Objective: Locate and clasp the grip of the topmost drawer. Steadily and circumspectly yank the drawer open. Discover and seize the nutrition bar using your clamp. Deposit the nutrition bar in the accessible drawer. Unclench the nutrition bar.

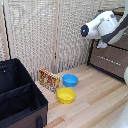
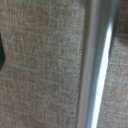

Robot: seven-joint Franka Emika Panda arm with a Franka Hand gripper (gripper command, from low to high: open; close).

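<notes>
At the exterior view's left, a black fabric box point(image 1: 20, 95) with open compartments stands on the light wooden table point(image 1: 95, 102). Just beside its far corner, the nutrition bar point(image 1: 48, 79), a red and yellow packet with a busy print, stands tilted on the table near the woven screen point(image 1: 45, 30) that forms the backdrop. To its right sit 2 bowls: a blue bowl point(image 1: 70, 80) farther back and a yellow bowl point(image 1: 66, 95) nearer, the 2 close together, with the yellow one just beside the packet's lower corner.

Further right, the white arm point(image 1: 102, 25) reaches in from the exterior view's right edge at the height of the dresser. The dark-brown dresser point(image 1: 111, 62) stands at that edge, and a drawer front point(image 1: 109, 59) with a thin pale handle line shows below the arm. The topmost drawer point(image 1: 121, 42) is mostly hidden behind the arm, and whether it is pulled out cannot be told.

The clamp itself is hidden in the exterior view. In the wrist view, a silvery bar handle point(image 2: 97, 65) runs across a brown, woven-looking surface point(image 2: 42, 60), very close to the camera and blurred. A dark finger point(image 2: 1, 52) shows only at the picture's edge, and the clamp is spread.
</notes>
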